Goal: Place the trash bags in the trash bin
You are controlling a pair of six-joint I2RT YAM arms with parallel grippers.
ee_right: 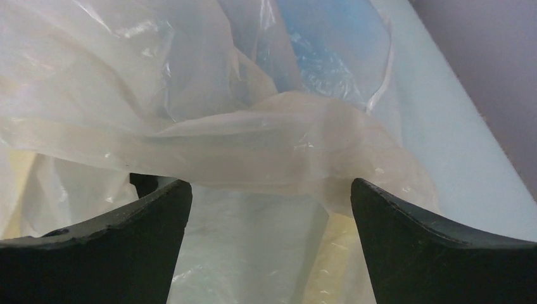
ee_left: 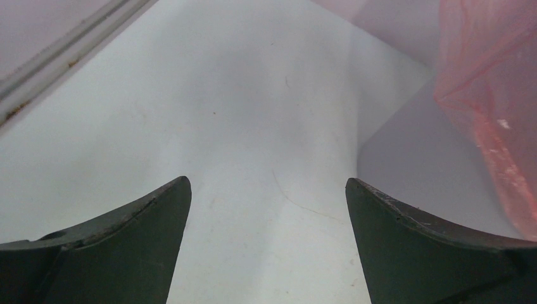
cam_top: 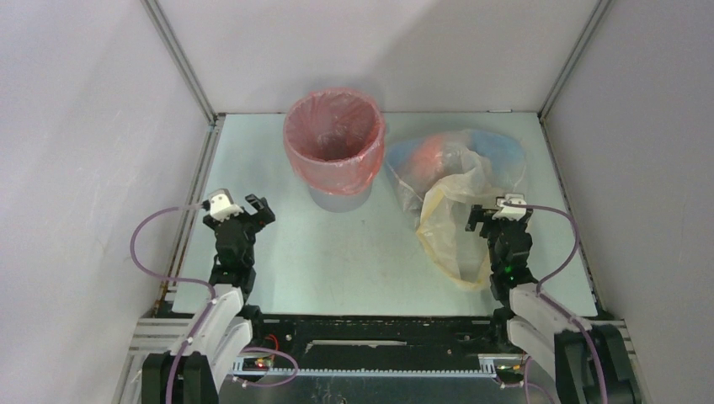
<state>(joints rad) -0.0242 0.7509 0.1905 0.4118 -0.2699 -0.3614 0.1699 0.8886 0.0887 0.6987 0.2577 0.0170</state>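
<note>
Right tool (ee_right: 269, 190) spread, holding nothing; the pale yellow bag (ee_right: 272, 136) lies crumpled just ahead of its tips. It looks light, limp and slippery: pinch the bunched fold. Left tool (ee_left: 266, 190) spread too.

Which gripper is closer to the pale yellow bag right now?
Right. The right gripper hangs over the pale yellow bag; the left gripper is across the table, nearer the trash bin.

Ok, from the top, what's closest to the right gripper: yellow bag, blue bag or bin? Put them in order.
1. Yellow bag, right at the right gripper.
2. Blue bag, just beyond, at the back.
3. Trash bin, away to the back left.
</note>
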